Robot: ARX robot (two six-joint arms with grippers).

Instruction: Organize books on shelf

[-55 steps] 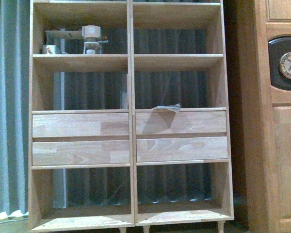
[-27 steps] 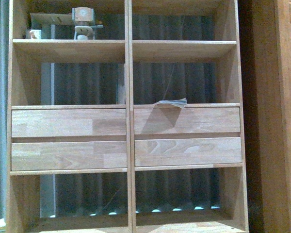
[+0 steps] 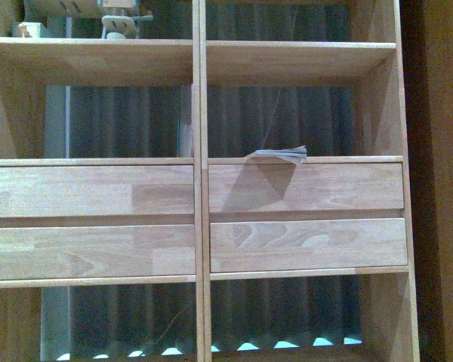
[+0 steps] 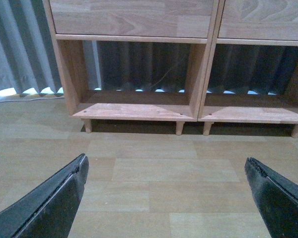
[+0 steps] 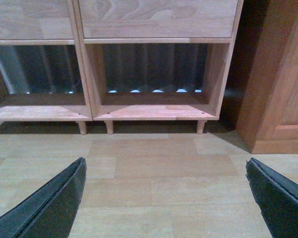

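Note:
The light-wood shelf (image 3: 200,105) fills the front view, with four plain drawer fronts across its middle. A thin pale grey book (image 3: 278,154) lies flat on the board above the right drawers, its edge poking over the front. The dark teal book does not show. My left gripper (image 4: 166,158) is open and empty, low over the wood floor in front of the shelf's bottom left bay (image 4: 134,106). My right gripper (image 5: 166,160) is open and empty over the floor in front of the bottom right bay (image 5: 156,106). Neither arm shows in the front view.
A small pale wooden ornament (image 3: 121,19) and a little box (image 3: 29,29) stand on the upper left shelf. A closed wooden cabinet (image 5: 278,74) stands right of the shelf. Grey curtain (image 4: 20,49) hangs behind and to the left.
The front view has closed in on the shelf: it looms larger, the ornaments have slid to the top edge, and the cabinet's emblem has left the frame.

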